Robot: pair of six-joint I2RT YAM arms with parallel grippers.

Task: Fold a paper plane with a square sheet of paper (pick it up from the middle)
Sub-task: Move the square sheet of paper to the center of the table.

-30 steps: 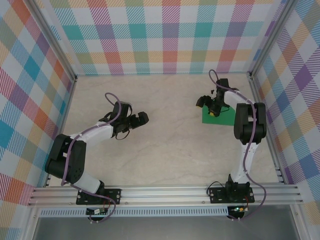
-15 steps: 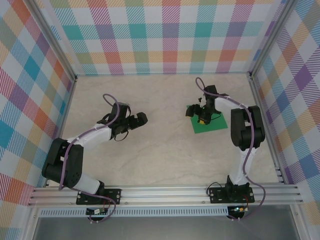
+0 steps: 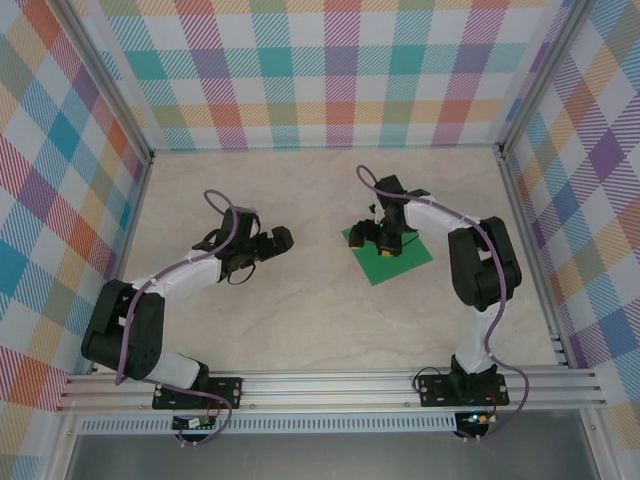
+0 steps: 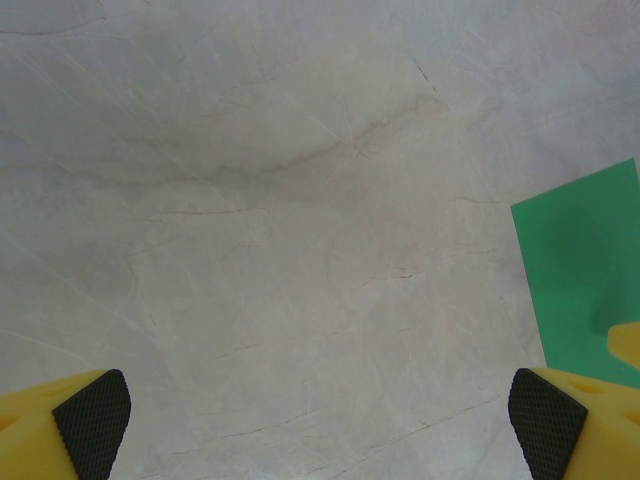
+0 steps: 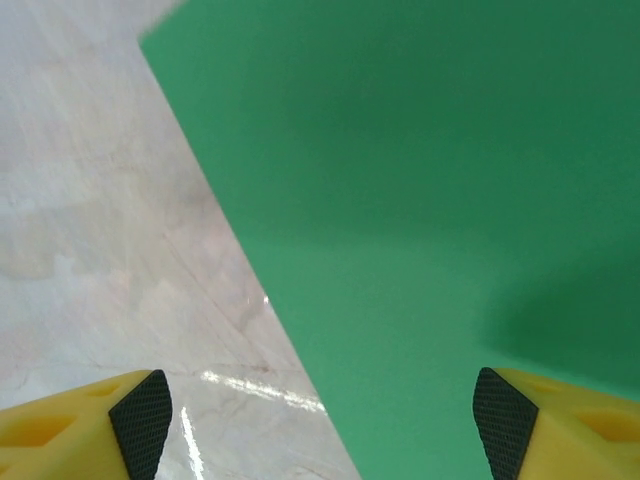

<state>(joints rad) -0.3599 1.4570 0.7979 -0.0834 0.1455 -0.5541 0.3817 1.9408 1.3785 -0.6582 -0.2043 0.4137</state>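
The green sheet [image 3: 405,262] lies flat on the desk [image 3: 320,320], right of centre, under our right tool [image 3: 378,240], whose jaws stand wide across one edge. Our left tool [image 3: 277,240] hangs wide over bare desk. We judge the paper light, limp and slippery: pinch it mid-sheet.

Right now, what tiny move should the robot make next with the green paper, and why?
Probably slide the right gripper over to the paper's middle before pinching. Its jaws stand open across the sheet's edge: one finger over bare table, the other over green. The paper lies flat, unfolded.
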